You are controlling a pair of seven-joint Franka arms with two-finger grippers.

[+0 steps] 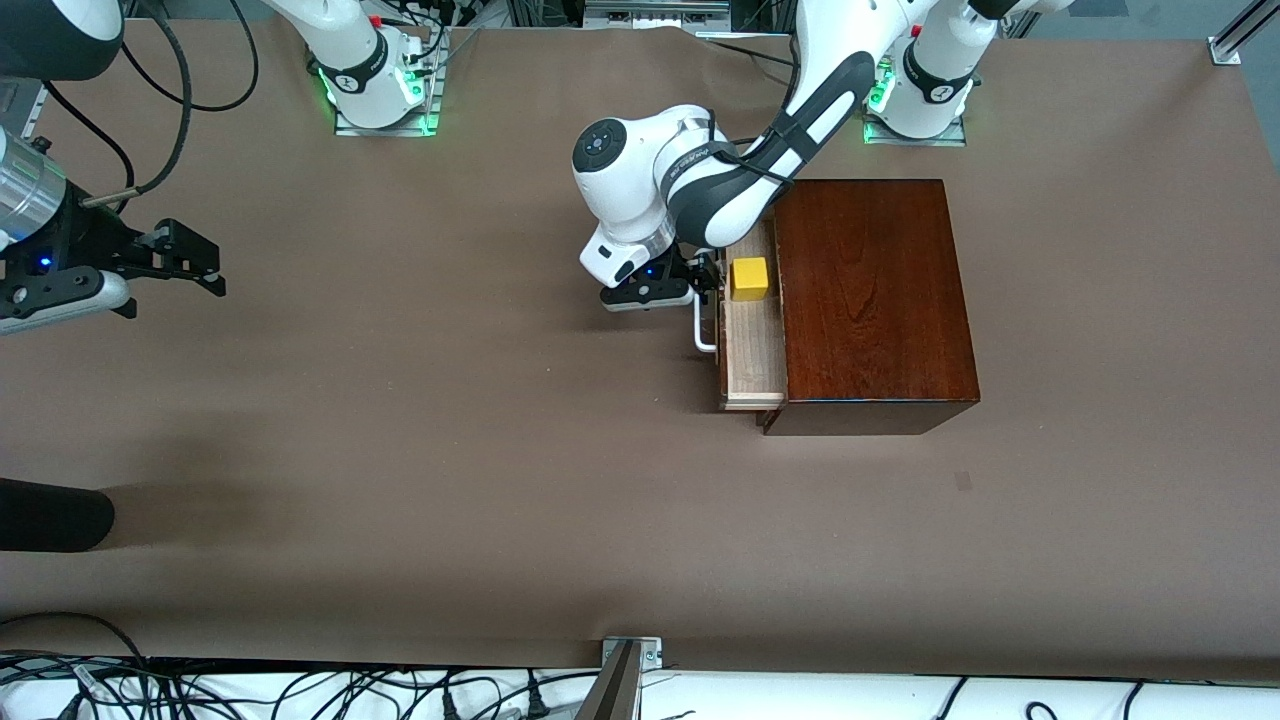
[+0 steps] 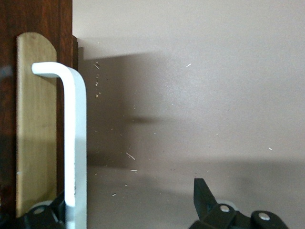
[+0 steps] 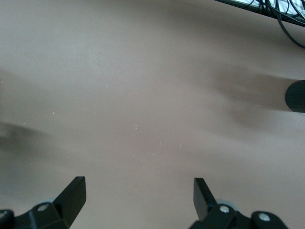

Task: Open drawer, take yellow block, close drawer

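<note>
The dark reddish-brown wooden box stands toward the left arm's end of the table. Its drawer is pulled partly out and shows a pale wood interior. The yellow block sits in the drawer, at the end farther from the front camera. My left gripper is open at the white handle. In the left wrist view the handle lies beside one finger of the left gripper, inside the wide gap. My right gripper waits open and empty above bare table; the right wrist view shows its open jaws.
A black cylindrical object juts in over the table at the right arm's end, near the front camera; it also shows in the right wrist view. Cables and a metal bracket line the near edge.
</note>
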